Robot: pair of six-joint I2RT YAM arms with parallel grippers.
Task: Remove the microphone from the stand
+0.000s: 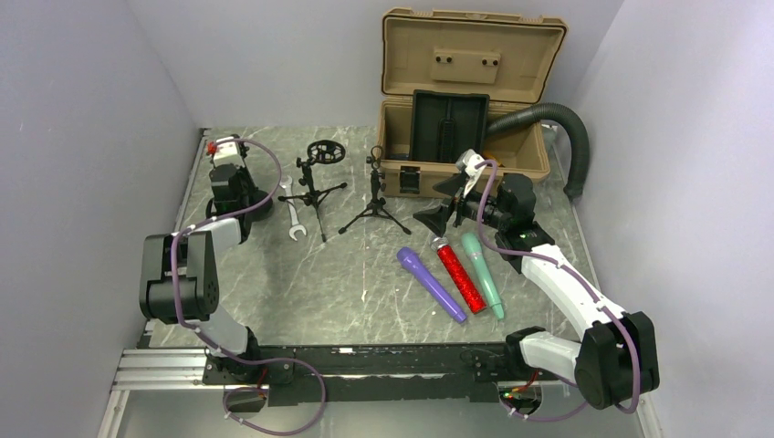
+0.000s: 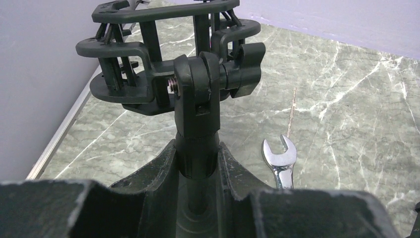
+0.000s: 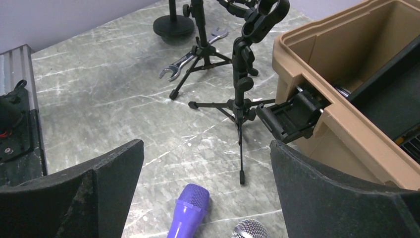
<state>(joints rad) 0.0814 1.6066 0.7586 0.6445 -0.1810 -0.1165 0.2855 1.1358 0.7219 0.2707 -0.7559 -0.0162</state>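
Left wrist view: left fingers [image 2: 148,191] clamp stand post [image 2: 197,146] below shock mount [image 2: 141,74]; right fingers [image 3: 101,186] gape empty, so brace firmly, lift straight.

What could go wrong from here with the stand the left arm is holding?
The left gripper clamps the stand post below the shock mount; lifting could tip it toward the wrench. The open right gripper hangs near the purple microphone and could knock it rolling.
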